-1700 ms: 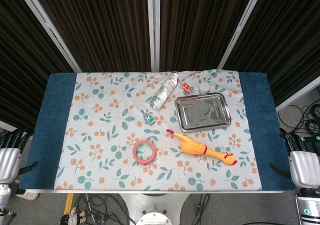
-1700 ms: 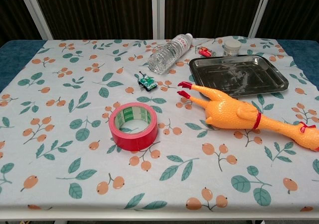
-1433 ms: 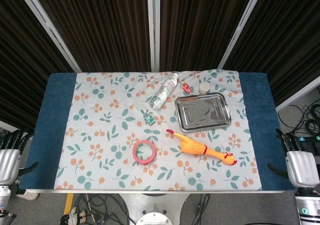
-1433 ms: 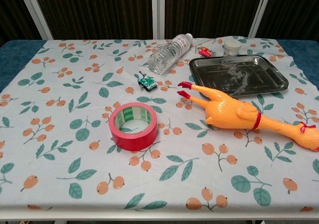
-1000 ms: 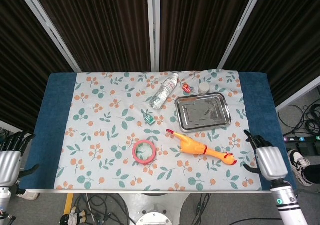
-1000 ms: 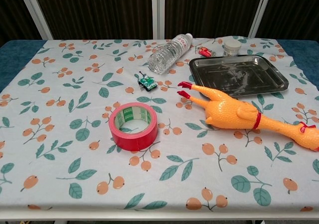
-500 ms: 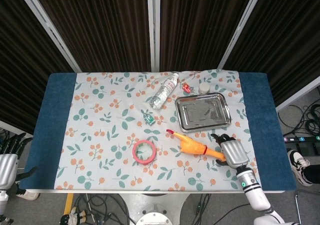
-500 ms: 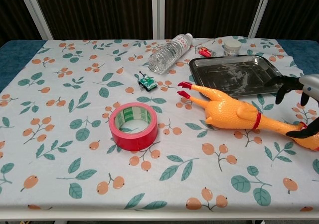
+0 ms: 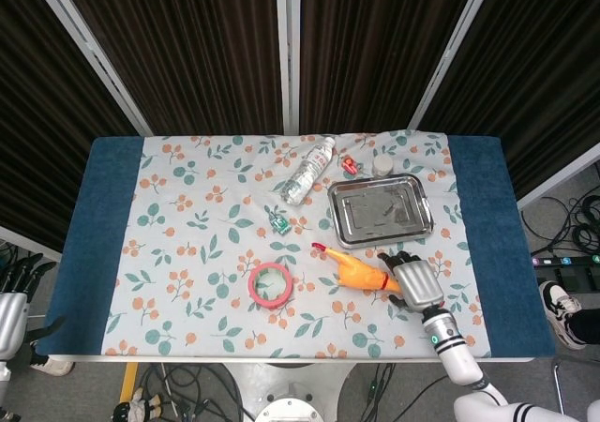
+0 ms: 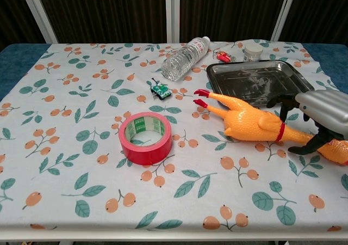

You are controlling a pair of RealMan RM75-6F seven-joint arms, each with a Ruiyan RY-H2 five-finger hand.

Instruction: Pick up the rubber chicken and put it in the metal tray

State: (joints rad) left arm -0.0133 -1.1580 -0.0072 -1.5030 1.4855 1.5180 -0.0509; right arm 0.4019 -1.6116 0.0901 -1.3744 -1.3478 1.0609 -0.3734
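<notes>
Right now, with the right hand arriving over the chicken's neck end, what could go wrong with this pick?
1. The right hand sits over the thin neck of the rubber chicken, not its body; gripped there, the long toy may droop or slip.
2. The metal tray lies just beyond the hand, so a low carry could knock its near rim.
3. The chicken looks longer than the tray, so it may end up propped on a rim.

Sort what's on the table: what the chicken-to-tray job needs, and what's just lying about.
Job: rubber chicken, metal tray, right hand over the chicken's neck, fingers apart.

Lying about: red tape roll, water bottle, small green item, small red item, small jar.
</notes>
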